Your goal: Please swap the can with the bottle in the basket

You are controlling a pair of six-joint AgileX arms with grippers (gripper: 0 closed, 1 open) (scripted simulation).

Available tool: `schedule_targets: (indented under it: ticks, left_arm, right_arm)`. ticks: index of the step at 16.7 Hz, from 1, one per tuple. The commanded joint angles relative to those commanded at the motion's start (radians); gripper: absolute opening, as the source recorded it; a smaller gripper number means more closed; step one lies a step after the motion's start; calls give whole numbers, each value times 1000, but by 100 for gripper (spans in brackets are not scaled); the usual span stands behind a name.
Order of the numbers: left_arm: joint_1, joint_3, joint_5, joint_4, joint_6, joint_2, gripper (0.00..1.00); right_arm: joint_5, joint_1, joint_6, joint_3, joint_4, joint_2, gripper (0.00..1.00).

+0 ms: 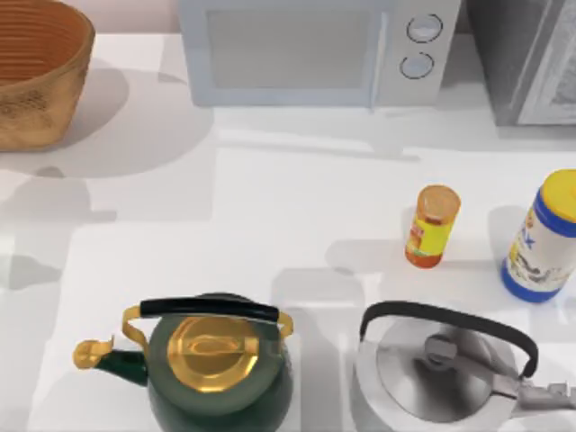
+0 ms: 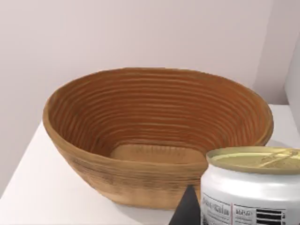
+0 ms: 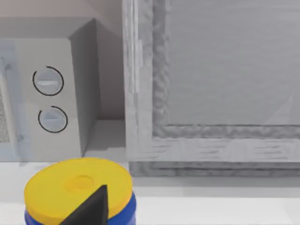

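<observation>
Now | left end effector [image 2: 187,211] grip unclear | cylindrical can [image 2: 253,187] | ribbed wicker basket [image 2: 154,187]

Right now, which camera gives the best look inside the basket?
The left wrist view: the basket faces it, its ribbed inside and flat bottom bare, with the can close in front. The top view catches just part of it at the table's far left corner.

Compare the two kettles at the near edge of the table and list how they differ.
The green kettle is dark green with a gold lid and gold spout; the silver kettle is plain grey metal apart from its handle. The green kettle's black handle sits on gold brackets; the silver kettle's dark handle arches over in one piece. The green kettle stands left of the silver one. Both stand upright on the white table, lids on.
</observation>
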Motion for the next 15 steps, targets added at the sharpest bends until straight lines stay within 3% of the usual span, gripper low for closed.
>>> schedule_targets:
  ticks: [8,11,15]
  left_arm:
    - [-42,-631,23,225,-12,-653,0]
    - [-48,-753,30,262,-12,-779,0]
    - [-52,-789,34,278,-11,-819,0]
  right_arm:
    - [0,0,0,0,0,0,100]
    - [0,0,0,0,0,0,100]
    - [0,0,0,0,0,0,100]
